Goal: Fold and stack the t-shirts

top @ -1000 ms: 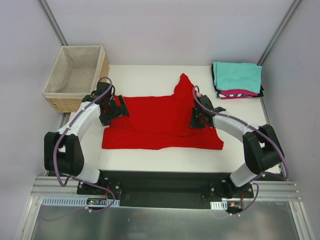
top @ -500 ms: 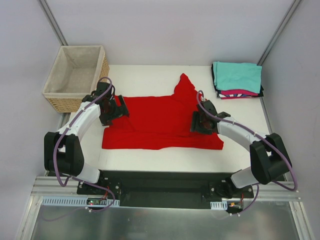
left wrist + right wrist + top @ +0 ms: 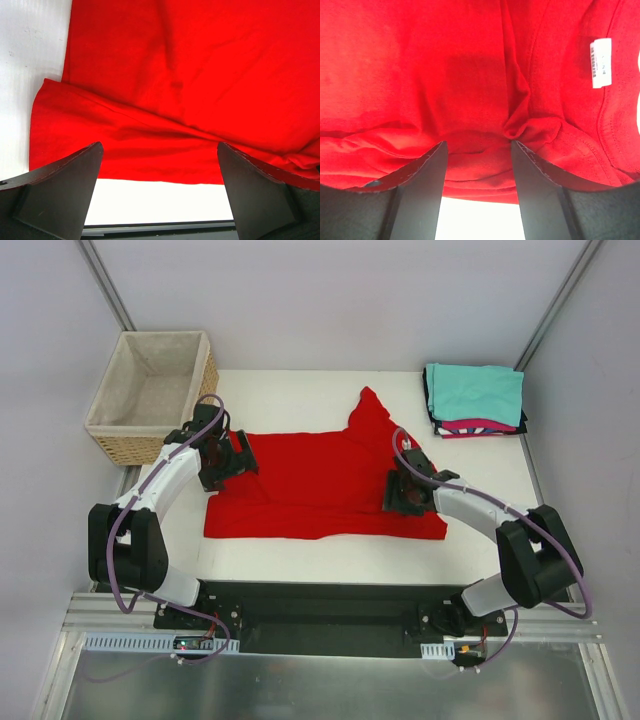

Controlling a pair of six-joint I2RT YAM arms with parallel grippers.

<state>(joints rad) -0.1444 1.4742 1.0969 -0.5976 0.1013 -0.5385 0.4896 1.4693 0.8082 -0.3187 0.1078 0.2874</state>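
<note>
the fold of the red t-shirt is in hand: it lies spread across the middle of the worktop, while the stack of folded t-shirts sits at the far right corner. the left gripper hangs over the shirt's left edge, jaws at full spread, holding nothing. the right gripper sits low near the shirt's right end, jaws partly apart astride a puckered ridge, not clamped. next, i judge, both must pinch cloth and lift together.
</note>
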